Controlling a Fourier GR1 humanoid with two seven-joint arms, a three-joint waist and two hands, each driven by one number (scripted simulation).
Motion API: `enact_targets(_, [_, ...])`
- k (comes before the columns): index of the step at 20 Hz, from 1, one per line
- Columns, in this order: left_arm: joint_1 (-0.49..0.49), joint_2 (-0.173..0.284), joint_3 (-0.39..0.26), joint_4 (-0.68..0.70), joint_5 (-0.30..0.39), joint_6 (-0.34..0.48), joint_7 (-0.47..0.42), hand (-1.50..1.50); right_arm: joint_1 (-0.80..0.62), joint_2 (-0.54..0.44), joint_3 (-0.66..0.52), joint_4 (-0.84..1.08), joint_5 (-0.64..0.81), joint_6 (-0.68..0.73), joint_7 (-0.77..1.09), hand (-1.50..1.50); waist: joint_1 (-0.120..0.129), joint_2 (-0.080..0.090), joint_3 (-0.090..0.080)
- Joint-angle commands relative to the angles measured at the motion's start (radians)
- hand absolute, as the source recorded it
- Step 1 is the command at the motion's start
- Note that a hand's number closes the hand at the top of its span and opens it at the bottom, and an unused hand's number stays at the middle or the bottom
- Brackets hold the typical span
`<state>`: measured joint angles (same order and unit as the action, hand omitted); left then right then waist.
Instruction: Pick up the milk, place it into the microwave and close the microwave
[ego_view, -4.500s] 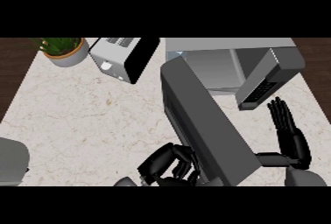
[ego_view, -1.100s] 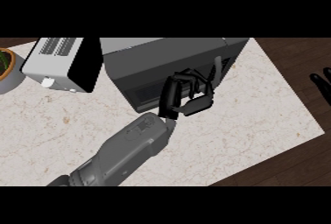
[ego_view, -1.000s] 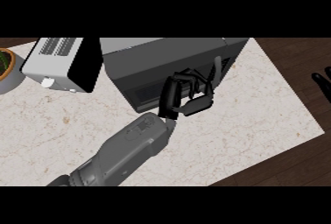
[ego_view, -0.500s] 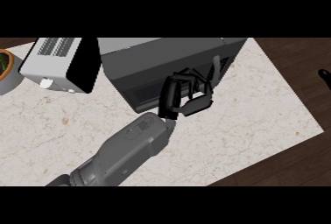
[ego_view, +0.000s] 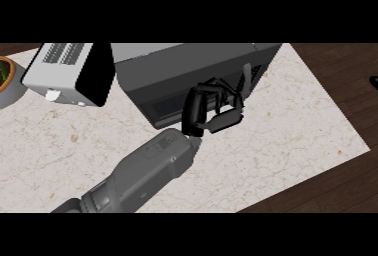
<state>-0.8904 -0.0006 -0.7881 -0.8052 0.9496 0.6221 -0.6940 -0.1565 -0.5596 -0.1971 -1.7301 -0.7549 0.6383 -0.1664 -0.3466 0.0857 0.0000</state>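
While we looked steeply down at the counter (ego_view: 295, 130), we saw the left hand (ego_view: 210, 107) up against the front face of the microwave (ego_view: 199, 70), its grey forearm coming in from the lower left; the fingers were curled, spread over the dark door area, and we could not see anything clamped in them; whether they hooked the door edge or merely pressed on it we could not tell; the milk did not show anywhere in the head view, so we judged it was either already inside the microwave or hidden, and we could not say which; the door looked flush or nearly flush with the body, so we took the step in hand to be the closing of the microwave, late in the task; the right hand (ego_view: 373, 81) showed only as a dark sliver at the right edge, well apart from the work, fingers unreadable; a toaster (ego_view: 63, 70) stood just beside the microwave on its left, with a plant pot (ego_view: 7, 85) at the far left edge; next move, as we judged it, called for a push on the door until seated, then the hand drawn clear without dragging the door open again
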Motion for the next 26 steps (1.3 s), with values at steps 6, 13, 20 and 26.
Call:
enact_targets(6, [-0.084, 0.001, 0.043, 0.096, 0.048, -0.019, 0.01, 1.5, -0.009, -0.029, 0.025, -0.016, -0.062, 0.044, 0.032, -1.5, -0.005, 0.012, -0.002])
enact_targets(13, [-0.076, 0.001, 0.026, 0.106, 0.07, -0.021, -0.015, 1.5, -0.009, -0.047, 0.026, -0.009, -0.103, 0.049, 0.053, -1.5, -0.006, 0.016, -0.002])
enact_targets(20, [-0.084, 0.001, 0.024, 0.117, 0.091, -0.026, -0.025, 1.5, -0.017, -0.08, 0.013, -0.009, -0.128, 0.069, 0.064, -1.5, -0.009, 0.017, -0.001])
enact_targets(26, [-0.102, 0.001, -0.042, 0.159, 0.07, -0.023, -0.011, 1.5, -0.03, -0.092, 0.017, -0.017, -0.171, 0.096, 0.066, -1.5, -0.012, 0.011, 0.004])
